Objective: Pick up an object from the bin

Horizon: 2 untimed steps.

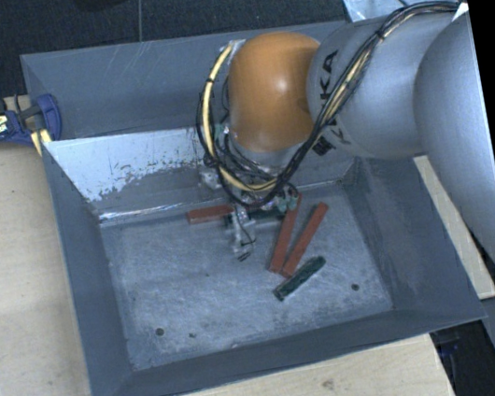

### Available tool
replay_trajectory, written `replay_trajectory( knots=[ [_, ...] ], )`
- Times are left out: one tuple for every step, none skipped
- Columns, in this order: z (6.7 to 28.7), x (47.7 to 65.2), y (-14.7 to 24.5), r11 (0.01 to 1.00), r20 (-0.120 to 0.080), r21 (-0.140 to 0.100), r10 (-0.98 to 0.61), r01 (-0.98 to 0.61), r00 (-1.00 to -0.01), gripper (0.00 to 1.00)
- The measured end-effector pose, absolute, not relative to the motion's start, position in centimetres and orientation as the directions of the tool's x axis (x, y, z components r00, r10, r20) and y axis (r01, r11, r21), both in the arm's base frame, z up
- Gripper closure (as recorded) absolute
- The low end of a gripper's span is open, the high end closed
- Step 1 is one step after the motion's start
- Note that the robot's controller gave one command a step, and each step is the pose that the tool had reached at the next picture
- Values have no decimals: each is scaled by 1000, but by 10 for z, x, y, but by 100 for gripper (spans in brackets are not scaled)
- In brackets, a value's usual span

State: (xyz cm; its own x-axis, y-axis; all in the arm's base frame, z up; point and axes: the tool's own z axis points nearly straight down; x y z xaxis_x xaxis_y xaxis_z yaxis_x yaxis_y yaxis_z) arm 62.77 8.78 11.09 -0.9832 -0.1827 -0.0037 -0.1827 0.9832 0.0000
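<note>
It was a robotics lab rig, plain as day: a heavy grey industrial arm (399, 90), orange cover (271, 88) and bundled cables (211, 113) at its wrist, reached down into a scuffed grey metal bin (94, 295). A few brown sticks (297, 236) and one dark stick (300, 278) lay loose on the bin's floor.

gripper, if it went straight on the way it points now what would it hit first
Most likely the bare bin floor: the gripper points down at a spot just left of the two brown sticks, with nothing visible beneath it. Depth is unclear, though.
</note>
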Motion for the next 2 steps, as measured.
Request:
replay_trajectory(
  knots=[
    [81,627,86,999,-2,0,-52,-52,-999,0],
    [73,629,1,997,-6,-2,77,77,-997,100]
  ],
)
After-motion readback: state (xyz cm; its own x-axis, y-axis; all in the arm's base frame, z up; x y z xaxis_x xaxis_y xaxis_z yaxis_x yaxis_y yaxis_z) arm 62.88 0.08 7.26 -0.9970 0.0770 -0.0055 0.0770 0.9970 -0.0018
